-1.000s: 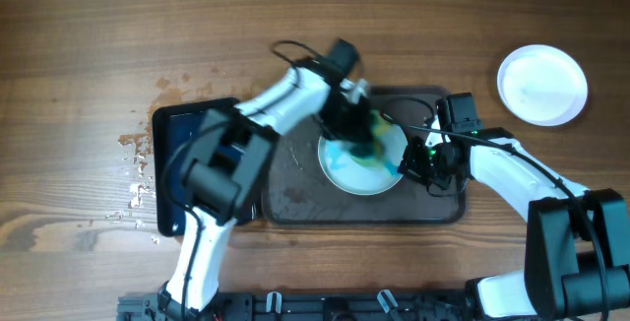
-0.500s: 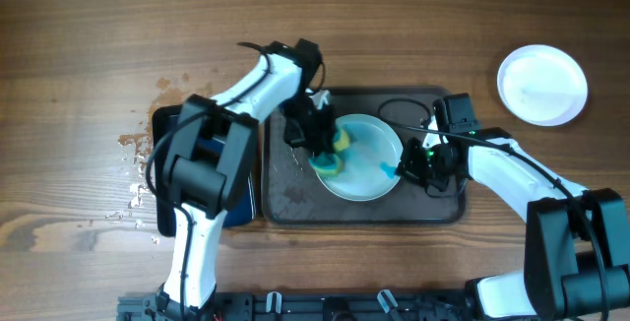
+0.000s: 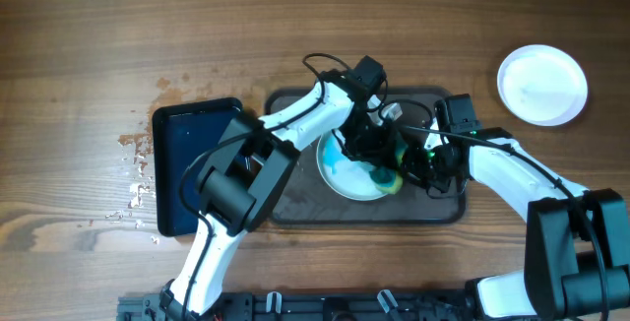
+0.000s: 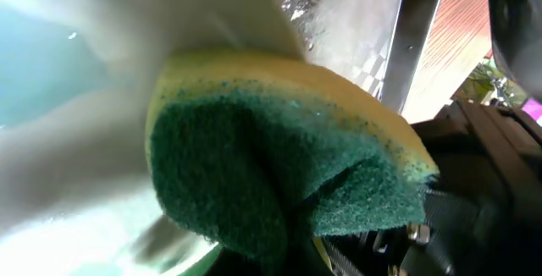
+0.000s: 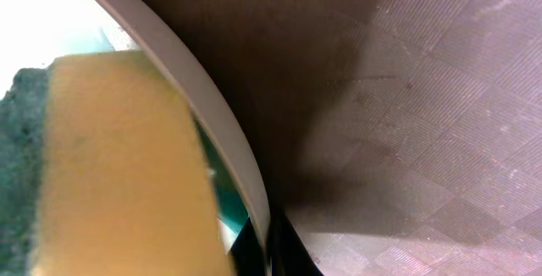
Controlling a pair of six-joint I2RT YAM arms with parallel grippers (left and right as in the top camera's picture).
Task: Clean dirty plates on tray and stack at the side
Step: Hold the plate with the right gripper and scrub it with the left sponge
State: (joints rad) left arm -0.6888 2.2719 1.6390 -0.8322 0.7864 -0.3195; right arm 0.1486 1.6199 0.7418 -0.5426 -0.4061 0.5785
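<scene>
Left tool [image 3: 382, 163] clenched on yellow-green sponge [image 4: 279, 166], pressed on blue-smeared round white plate [image 3: 342, 170] in dark grey-brown rectangular tray [image 3: 295, 203]. Right tool [image 3: 419, 164], closed, apparently pinches that plate's right rim; view blurry.

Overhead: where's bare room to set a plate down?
Free: table beyond both trays; inside the blue tray. Crowded: the dirty plate, where left pincer, sponge and right pincer meet.

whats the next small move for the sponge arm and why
Probably sweep the sponge left across the plate: blue smear shows on its left part, while the sponge sits at its right rim, where the right end effector grips it.
</scene>
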